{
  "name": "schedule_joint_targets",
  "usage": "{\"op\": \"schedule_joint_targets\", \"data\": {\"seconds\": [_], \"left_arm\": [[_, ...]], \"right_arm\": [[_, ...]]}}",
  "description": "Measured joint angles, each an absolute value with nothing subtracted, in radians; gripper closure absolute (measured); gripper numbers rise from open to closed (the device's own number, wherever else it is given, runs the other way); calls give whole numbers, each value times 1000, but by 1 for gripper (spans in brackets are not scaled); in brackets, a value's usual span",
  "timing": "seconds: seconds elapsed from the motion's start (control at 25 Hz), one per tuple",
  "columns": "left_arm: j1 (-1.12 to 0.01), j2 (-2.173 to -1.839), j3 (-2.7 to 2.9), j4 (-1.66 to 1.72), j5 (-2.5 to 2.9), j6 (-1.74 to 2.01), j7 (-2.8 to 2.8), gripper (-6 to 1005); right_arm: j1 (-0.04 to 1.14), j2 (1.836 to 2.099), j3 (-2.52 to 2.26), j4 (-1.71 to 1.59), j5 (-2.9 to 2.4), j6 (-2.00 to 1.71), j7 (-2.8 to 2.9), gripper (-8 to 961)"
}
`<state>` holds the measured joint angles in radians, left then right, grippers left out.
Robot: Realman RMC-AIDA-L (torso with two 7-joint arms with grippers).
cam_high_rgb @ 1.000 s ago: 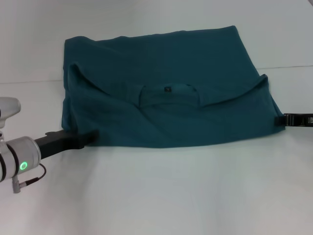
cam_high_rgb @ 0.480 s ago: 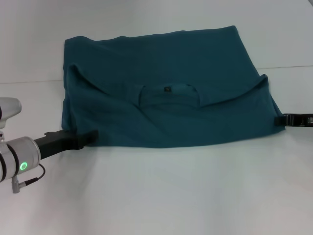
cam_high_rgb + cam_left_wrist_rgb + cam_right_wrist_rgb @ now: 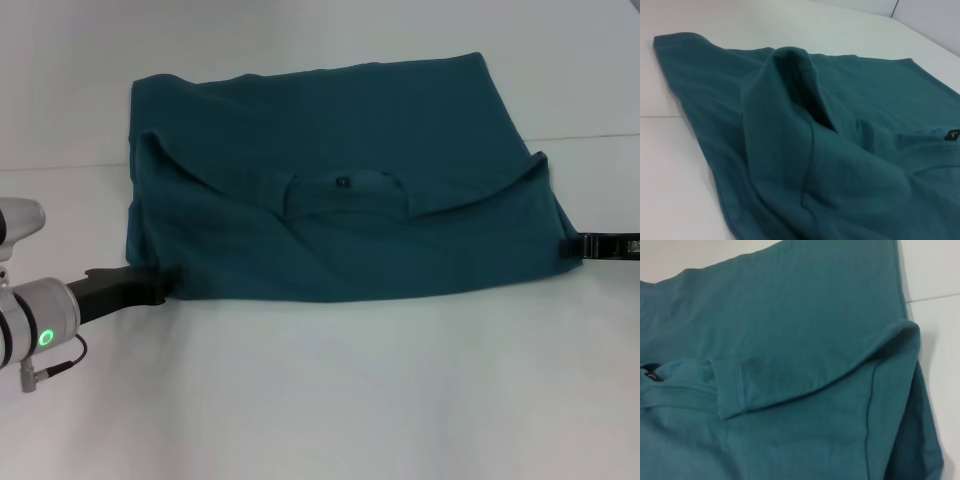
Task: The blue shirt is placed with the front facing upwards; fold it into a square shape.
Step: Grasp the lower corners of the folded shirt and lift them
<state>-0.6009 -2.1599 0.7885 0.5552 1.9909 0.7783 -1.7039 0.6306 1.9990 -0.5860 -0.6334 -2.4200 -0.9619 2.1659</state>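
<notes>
At shirt corners, both end effectors, blue shirt [image 3: 330, 190]

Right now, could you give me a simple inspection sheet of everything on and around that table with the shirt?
Surface: white table, bare in front of the shirt.
Job's things: blue shirt, folded over with the neck label showing and both sleeves turned inward.
Clutter: nothing seen.
Grippers: left tool low at the shirt's near left corner; right tool low at the shirt's right edge. Whether either one is pinching cloth cannot be told.
Cables: a thin cable loops under the left arm's wrist.
Surroundings: plain white wall behind the table.
</notes>
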Motion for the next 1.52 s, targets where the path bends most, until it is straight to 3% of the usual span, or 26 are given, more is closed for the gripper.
{"op": "schedule_joint_targets", "data": {"seconds": [0.72,1.52], "left_arm": [[-601,-2160,788,567,1993,780,-1711,1001],[-460,-2117,671,794,2052,1196,-1911,998]], "right_arm": [[630,1998,-586,-634,-2419,-958,2162,923],[437,2022,-581,-767,-2220,-1174,1894,923]]}}
